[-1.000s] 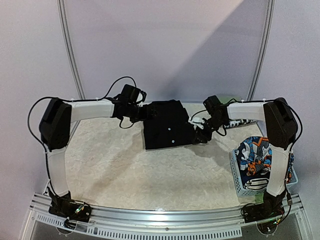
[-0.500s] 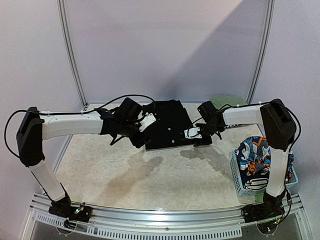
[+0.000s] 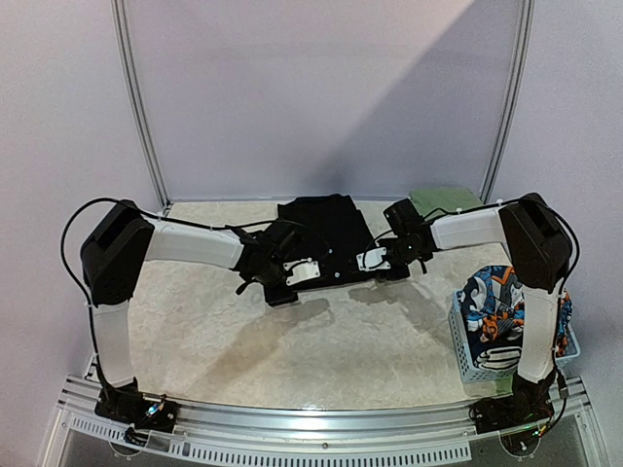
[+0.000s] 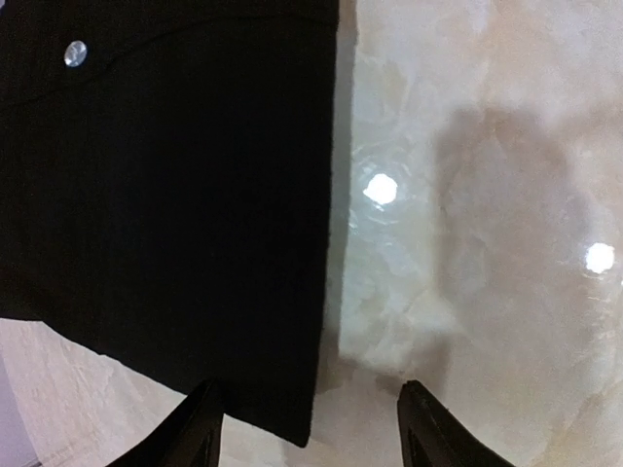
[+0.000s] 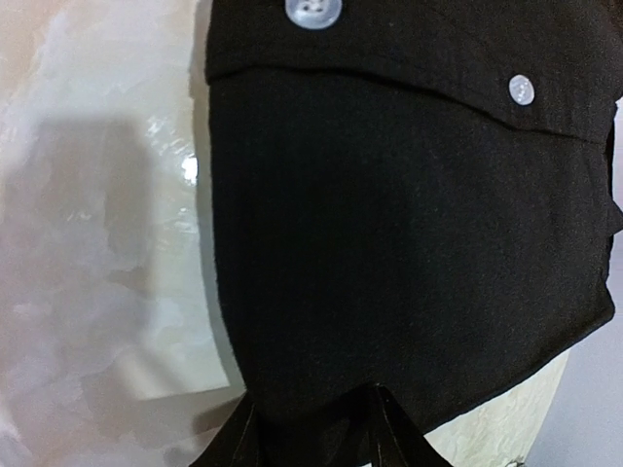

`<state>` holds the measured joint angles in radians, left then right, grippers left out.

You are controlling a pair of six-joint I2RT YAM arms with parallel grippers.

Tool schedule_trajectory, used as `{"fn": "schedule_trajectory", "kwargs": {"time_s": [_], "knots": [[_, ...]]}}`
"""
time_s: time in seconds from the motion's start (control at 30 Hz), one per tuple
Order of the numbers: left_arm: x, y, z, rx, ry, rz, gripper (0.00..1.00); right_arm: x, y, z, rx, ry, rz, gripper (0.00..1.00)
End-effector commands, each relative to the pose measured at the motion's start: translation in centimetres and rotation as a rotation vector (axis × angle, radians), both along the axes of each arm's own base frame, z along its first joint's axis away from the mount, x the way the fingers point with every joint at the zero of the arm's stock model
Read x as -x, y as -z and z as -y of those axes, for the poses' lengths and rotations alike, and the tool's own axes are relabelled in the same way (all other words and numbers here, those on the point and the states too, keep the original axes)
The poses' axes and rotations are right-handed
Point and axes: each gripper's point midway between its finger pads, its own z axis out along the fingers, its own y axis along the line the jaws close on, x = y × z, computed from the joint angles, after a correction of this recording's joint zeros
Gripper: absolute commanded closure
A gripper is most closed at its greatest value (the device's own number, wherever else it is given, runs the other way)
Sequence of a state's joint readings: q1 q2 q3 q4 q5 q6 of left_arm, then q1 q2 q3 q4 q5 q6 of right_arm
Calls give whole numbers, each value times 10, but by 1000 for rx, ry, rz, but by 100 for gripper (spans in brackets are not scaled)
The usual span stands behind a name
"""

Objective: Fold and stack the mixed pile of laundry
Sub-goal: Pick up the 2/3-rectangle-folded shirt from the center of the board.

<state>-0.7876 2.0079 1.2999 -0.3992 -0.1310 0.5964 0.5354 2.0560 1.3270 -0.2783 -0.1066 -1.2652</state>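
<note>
1. Large plain black fabric garment is lying at the far middle of the pale marbled counter, with white buttons showing.
2. Left gripper is sitting at the garment's near-left corner. Its jaws are standing apart and straddling the cloth's edge, one finger on the cloth side and the other over bare counter.
3. Right gripper is sitting at the garment's near-right corner. Black cloth is filling the gap between its jaws; cannot tell whether they are pinching it.
4. Orange-blue-white cartoon-print garment is sitting in the pale blue lattice plastic basket at the counter's right side, well apart from both grippers.
5. Folded olive-green cloth is lying at the far right, just beyond the right arm.
</note>
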Motion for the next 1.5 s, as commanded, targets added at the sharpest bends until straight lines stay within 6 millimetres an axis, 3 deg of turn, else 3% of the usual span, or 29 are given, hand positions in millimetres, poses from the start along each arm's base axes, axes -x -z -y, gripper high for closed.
{"fn": "schedule_trajectory", "kwargs": {"time_s": [0.0, 0.2, 0.3, 0.4, 0.47, 0.53, 0.67, 0.8, 1.07, 1.17, 1.27, 1.37, 1.47], "knots": [[-14, 11, 4, -42, 17, 56, 37, 8, 36, 19, 76, 14, -49, 64], [-19, 24, 4, -90, 27, 86, 41, 9, 42, 23, 96, 6, -47, 65], [-25, 25, 1, -129, 23, 130, 48, 11, 45, 24, 102, 3, -50, 68], [-33, 28, -6, -198, -4, 165, 66, 12, 48, 26, 111, 3, -57, 79], [-32, 28, -9, -207, -5, 162, 87, 11, 47, 25, 107, 9, -60, 92], [-27, 23, -8, -193, -7, 140, 100, 12, 43, 24, 100, 16, -67, 99], [-14, -7, -6, -167, -12, 136, 100, 27, 20, 21, 63, 8, -89, 100], [12, -40, -10, -123, -51, 58, 100, 64, -17, 18, 45, -17, -107, 100], [92, -85, -13, -41, -71, -52, 100, 155, -60, 21, 32, -15, -305, 100], [113, -97, -10, 4, -77, -77, 100, 195, -75, 25, 32, -16, -412, 100], [128, -103, -6, 24, -74, -107, 100, 222, -98, 23, -9, -12, -493, 100], [134, -106, -2, 45, -82, -127, 100, 227, -122, 18, -69, 3, -520, 100], [123, -115, -1, 51, -97, -81, 100, 215, -138, 12, -97, 19, -478, 100]]}}
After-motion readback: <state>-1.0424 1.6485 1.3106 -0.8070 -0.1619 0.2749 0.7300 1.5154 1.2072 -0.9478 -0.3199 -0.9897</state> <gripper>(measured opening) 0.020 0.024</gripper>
